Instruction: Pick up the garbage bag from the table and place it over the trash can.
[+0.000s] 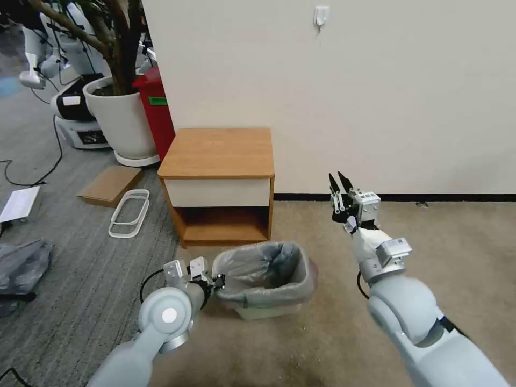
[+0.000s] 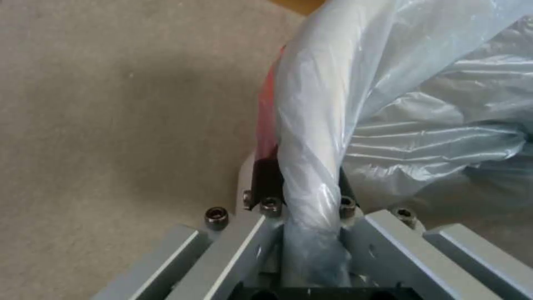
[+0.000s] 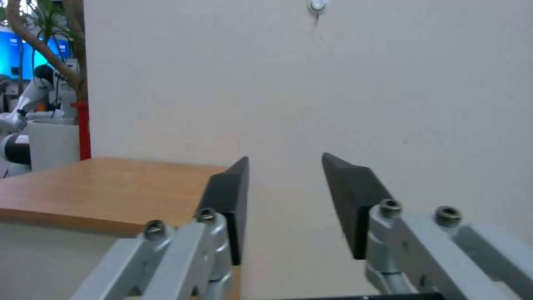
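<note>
We see the garbage bag low in the centre of the head view, already lining the trash can: its thin grey film is folded out over the rolled rim on all the sides we can see, with a pinkish tint at the right edge, and the cream wall of the can shows below the film at the front. The can stands on the beige carpet just in front of the table, whose wooden top sits in the middle of the frame above a white drawer front and a lower shelf. At the can's left edge our left gripper meets the rim; in the left wrist view the left gripper has its dark pads closed narrowly on the film of the bag alone. Our right gripper is raised at centre right of the head view, well apart from the can, black fingers pointing up toward the cream wall; in the right wrist view its fingers stand parted with nothing between them. In the upper left of the head view stand a white plant pot and a red bin
</note>
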Motion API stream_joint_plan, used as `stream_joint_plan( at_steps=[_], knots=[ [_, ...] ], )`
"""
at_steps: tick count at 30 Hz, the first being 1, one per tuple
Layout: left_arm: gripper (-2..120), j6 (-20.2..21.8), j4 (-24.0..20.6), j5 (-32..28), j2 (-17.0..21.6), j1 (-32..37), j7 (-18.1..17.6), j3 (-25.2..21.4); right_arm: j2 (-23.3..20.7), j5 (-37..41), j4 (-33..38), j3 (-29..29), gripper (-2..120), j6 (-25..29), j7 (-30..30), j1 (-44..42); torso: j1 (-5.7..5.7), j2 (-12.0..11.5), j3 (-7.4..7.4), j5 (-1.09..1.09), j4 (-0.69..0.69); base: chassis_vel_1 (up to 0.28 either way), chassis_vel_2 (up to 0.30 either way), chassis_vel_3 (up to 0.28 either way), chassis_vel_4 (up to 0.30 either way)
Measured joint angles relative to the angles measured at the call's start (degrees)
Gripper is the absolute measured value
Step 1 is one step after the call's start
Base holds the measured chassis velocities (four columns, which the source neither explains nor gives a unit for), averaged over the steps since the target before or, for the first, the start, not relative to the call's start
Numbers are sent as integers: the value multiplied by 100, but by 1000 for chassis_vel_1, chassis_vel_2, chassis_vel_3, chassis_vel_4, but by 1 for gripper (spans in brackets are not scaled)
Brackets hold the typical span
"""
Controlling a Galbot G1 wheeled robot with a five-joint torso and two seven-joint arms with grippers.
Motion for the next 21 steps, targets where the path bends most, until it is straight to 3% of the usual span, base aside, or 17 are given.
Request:
stream_joint_plan(
  at_steps=[4,6,7,9,11,21],
  knots=[
    [1,51,55,48,19,14,-175,59,60,-20,-69,-66,57,0,-8,25,0,0,0,0,0,0,0,0,0],
    [1,56,55,54,19,18,-198,61,62,-22,-77,-70,58,0,-8,31,0,0,0,0,0,0,0,0,0],
    [6,61,51,65,19,38,-263,50,65,-34,-107,-83,67,-2,-19,53,0,0,0,1,0,0,0,0,0],
    [11,64,43,66,18,55,-283,35,66,-39,-122,-87,71,-3,-25,56,0,0,0,1,0,0,0,0,0],
    [23,67,31,70,18,89,-298,16,66,-64,-140,-91,74,3,-40,44,0,0,0,0,0,0,0,0,0],
    [54,86,-174,-68,4,178,-285,-149,66,-132,-150,-91,74,26,-63,-2,0,0,0,0,0,0,0,0,0]
  ],
)
